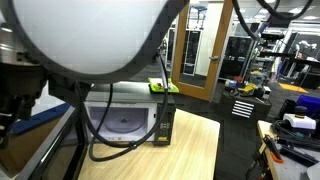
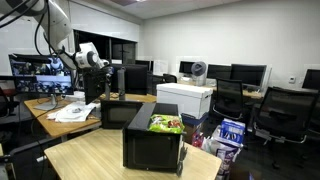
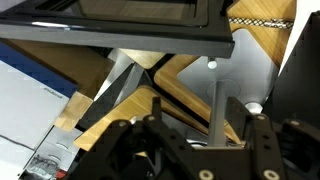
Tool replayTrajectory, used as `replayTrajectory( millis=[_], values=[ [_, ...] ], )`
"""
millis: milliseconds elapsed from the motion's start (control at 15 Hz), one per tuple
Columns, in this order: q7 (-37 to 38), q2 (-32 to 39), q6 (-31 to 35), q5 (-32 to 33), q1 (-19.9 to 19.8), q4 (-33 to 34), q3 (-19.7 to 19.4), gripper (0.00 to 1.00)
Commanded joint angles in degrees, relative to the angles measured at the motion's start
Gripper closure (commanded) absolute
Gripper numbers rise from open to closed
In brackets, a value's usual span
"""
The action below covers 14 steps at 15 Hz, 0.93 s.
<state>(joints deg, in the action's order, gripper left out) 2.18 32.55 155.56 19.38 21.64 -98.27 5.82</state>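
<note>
Microwave [image 2: 152, 150] on a wooden table [image 2: 85, 162], in both exterior views; its front faces the arm and its long axis lies level, across the arm's reach. The gripper [image 2: 100, 62] hangs above and before that front, close to the open door, jaws parted and empty in the wrist view [image 3: 205, 135]. A green bag [image 2: 165, 124] rests on top of the microwave.

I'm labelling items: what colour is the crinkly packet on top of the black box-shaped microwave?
Green with yellow; the crinkly packet shows best in an exterior view.
</note>
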Motion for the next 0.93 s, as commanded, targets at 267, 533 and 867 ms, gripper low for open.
replayTrajectory(
  millis=[267, 533, 867],
  values=[
    [-2.01, 4.43, 1.36, 0.35, 0.91, 3.07, -0.31, 0.88],
    [-2.28, 7.35, 2.01, 0.28, 1.33, 4.85, -0.49, 1.0],
    [-3.21, 12.36, 4.76, -0.51, 1.42, 8.58, 0.04, 0.97]
  ],
)
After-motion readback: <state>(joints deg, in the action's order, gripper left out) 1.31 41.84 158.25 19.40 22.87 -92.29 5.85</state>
